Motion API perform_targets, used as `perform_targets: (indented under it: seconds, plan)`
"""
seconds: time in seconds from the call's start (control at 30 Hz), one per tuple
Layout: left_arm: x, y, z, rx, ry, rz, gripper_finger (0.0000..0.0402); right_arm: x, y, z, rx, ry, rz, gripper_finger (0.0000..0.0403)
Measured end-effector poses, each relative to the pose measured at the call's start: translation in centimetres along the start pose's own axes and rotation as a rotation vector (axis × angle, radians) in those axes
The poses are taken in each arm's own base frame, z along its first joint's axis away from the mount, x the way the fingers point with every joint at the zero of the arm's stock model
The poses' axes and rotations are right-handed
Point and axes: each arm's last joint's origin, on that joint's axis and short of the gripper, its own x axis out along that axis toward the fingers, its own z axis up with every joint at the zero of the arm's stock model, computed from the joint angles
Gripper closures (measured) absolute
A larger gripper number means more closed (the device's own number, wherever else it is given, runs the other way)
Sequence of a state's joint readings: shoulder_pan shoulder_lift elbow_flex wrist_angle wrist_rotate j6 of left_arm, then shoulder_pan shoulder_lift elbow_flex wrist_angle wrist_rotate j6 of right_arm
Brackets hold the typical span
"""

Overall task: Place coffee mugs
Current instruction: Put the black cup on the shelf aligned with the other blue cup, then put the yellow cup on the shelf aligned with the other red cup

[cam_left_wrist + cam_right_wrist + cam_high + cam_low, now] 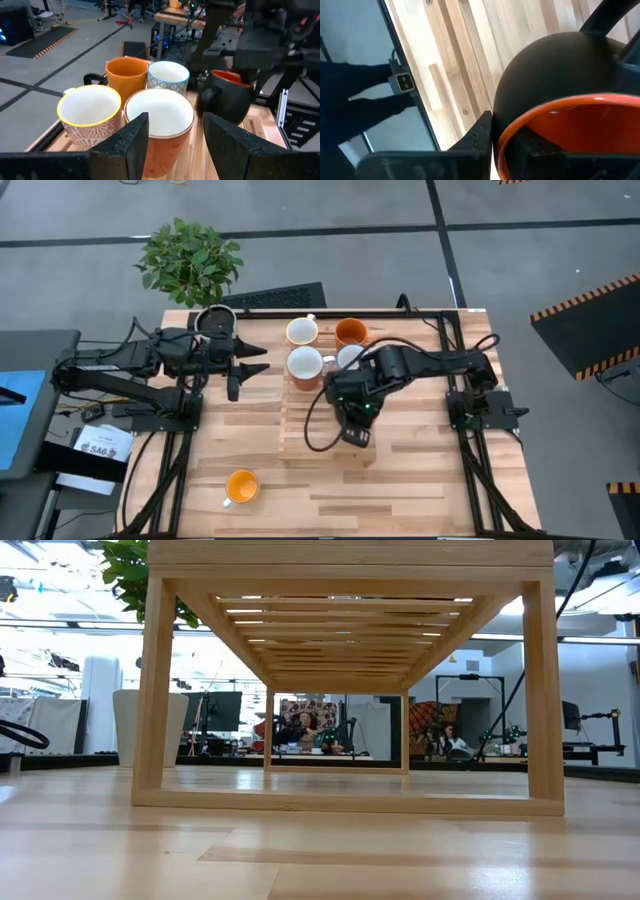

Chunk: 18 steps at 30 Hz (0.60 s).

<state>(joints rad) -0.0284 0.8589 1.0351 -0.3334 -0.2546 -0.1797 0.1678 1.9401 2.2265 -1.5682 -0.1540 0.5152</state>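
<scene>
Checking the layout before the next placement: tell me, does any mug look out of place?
One does: a yellow-orange mug stands alone near the table's front edge, far from the four mugs grouped on the wooden rack. The right gripper holds a black, orange-lined mug.

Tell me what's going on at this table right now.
The robot is putting mugs on a wooden rack. The right gripper is shut on the rim of a black mug with an orange inside, carrying it beside four mugs grouped at the rack's far end. The left gripper waits open, facing that group. One orange mug sits alone near the table's front edge.
</scene>
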Motion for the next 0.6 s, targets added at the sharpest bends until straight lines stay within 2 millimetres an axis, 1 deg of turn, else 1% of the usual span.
perform_targets:
  seconds: [0.07,0.2,0.3,0.47,0.6]
  plan:
    - [-0.05,0.01,0.05,-0.001,-0.004,0.000,0.0231,-0.02,-0.25,0.21,0.016,-0.012,-0.010,0.0342]
    - [-0.03,0.01,0.03,-0.001,-0.003,0.000,0.0231,0.16,-0.49,0.45,0.020,-0.020,-0.030,0.0293]
    - [-0.03,0.00,0.03,-0.001,-0.003,0.000,0.0231,0.23,-0.50,0.38,0.018,-0.014,-0.038,0.0268]
    - [-0.03,0.00,0.03,0.002,-0.003,0.000,0.0231,0.15,-0.69,0.53,0.037,-0.018,-0.031,0.0243]
    - [-0.03,0.00,0.03,0.008,-0.003,0.000,0.0231,-0.70,-0.76,0.27,0.041,-0.044,-0.016,0.0235]
